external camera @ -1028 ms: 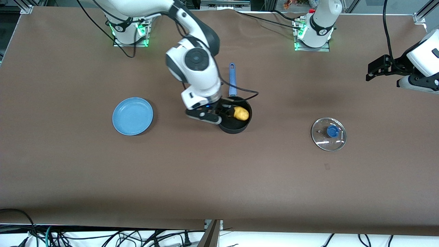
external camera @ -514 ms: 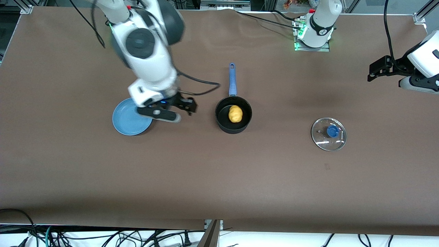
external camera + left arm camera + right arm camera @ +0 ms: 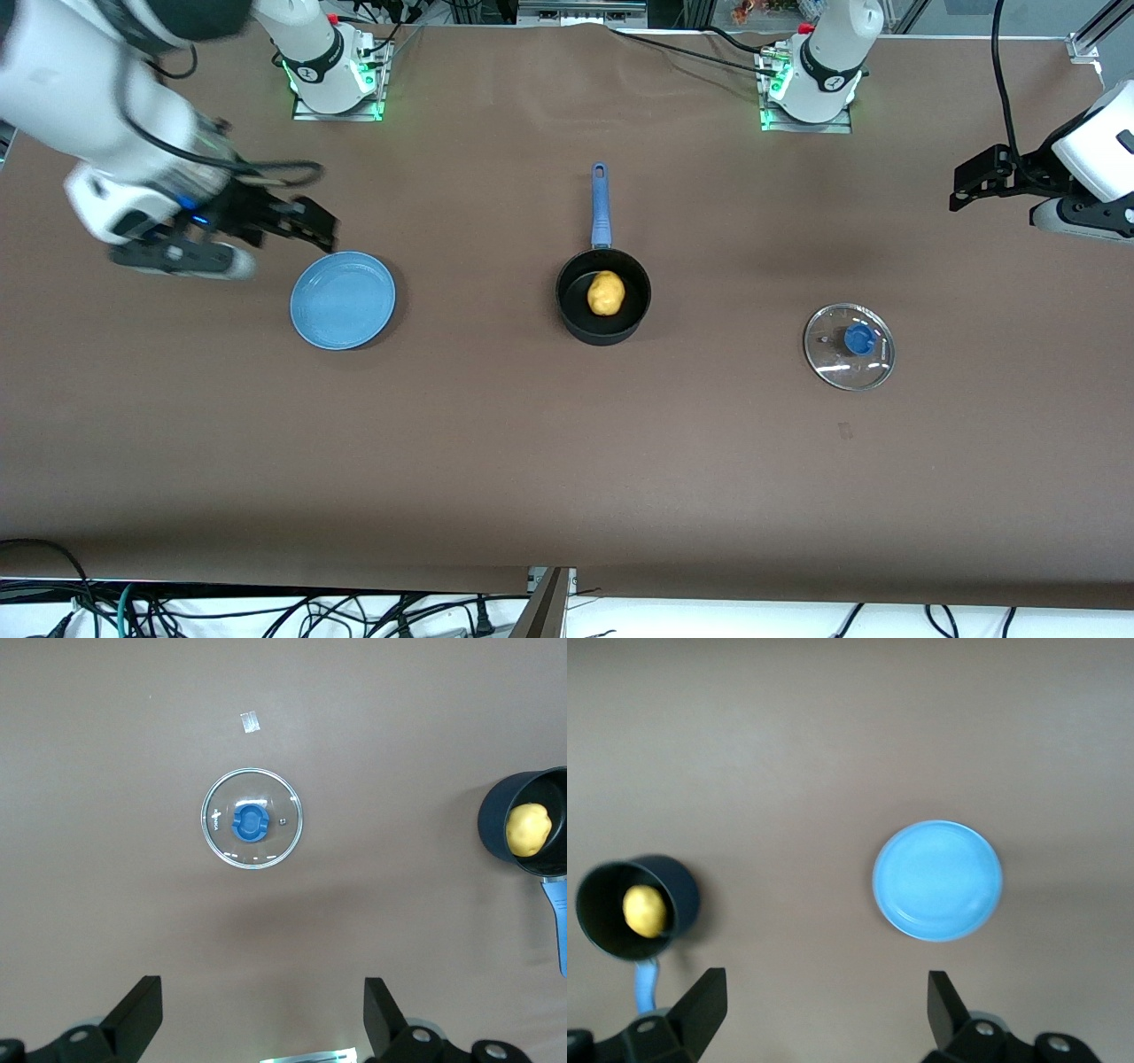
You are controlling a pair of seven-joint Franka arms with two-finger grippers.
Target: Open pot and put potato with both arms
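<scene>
On the table [image 3: 567,461] are counted, from nearest, one glass lid [image 3: 849,346], one blue plate [image 3: 343,299] and one pot [image 3: 603,307] with one potato [image 3: 606,293] in it. The right pincer [image 3: 301,223], spread wide and empty, has been withdrawn from the pot to beside the plate, the potato now well apart from it. The left pincer [image 3: 966,184], open and empty, waits unmoved over the table's left-arm end, with the lid seen below it.

Pot [image 3: 602,308] black with blue handle [image 3: 600,206]; potato [image 3: 606,293] yellow. Lid [image 3: 849,346] clear glass, blue knob [image 3: 858,338]. Plate [image 3: 343,299] light blue; table [image 3: 567,443] plain brown.
</scene>
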